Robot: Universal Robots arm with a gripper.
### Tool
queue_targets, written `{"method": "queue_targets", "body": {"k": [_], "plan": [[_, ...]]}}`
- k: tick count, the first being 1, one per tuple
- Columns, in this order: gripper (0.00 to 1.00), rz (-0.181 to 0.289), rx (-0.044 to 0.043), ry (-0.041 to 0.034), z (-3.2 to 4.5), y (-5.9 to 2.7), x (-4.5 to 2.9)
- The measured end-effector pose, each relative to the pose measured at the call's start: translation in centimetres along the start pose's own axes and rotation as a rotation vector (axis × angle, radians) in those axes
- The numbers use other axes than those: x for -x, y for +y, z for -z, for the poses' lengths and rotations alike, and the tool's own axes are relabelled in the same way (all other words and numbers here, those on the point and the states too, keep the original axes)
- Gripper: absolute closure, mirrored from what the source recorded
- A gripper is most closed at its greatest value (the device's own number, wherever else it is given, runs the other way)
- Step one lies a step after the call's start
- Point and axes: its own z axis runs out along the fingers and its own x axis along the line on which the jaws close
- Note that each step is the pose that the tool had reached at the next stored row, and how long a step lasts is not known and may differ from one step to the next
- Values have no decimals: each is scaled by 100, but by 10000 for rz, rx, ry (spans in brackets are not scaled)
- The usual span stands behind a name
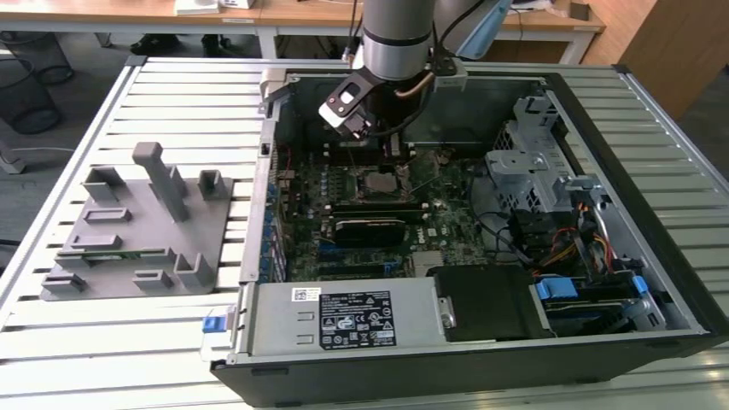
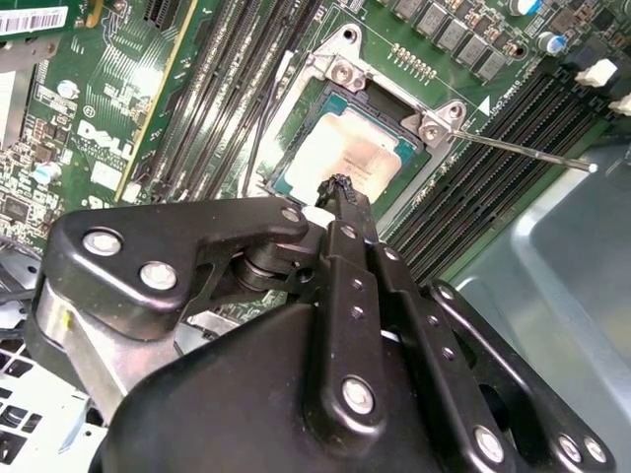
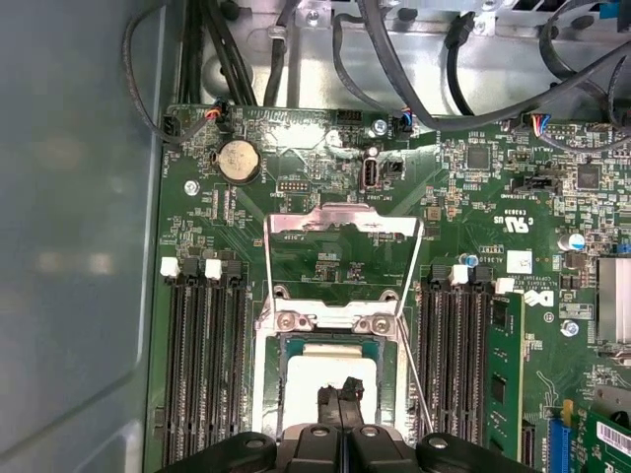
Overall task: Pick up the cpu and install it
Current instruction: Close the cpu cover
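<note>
An open desktop computer case [image 1: 456, 376] lies on a slatted table [image 1: 171, 85], and the robot arm [image 1: 399, 38] reaches down into it over the green motherboard [image 3: 473, 197]. In the second wrist view the black gripper [image 2: 340, 187] has its two fingers pressed together with nothing between them. Their tips are poised directly above the cpu [image 2: 345, 148]; whether they touch it cannot be told. The cpu lies flat inside the socket, silvery top facing up. The socket's metal hold-down frame [image 3: 340, 251] is folded back and its thin lever [image 2: 532, 153] is swung aside, which leaves the socket open for the chip. The cpu is not yet clamped.
</note>
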Motion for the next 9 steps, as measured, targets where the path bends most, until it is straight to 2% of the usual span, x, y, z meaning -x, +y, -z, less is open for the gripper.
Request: {"method": "queue_targets", "body": {"k": [9], "plan": [[89, 0, 0, -7, 81, 3, 0]]}}
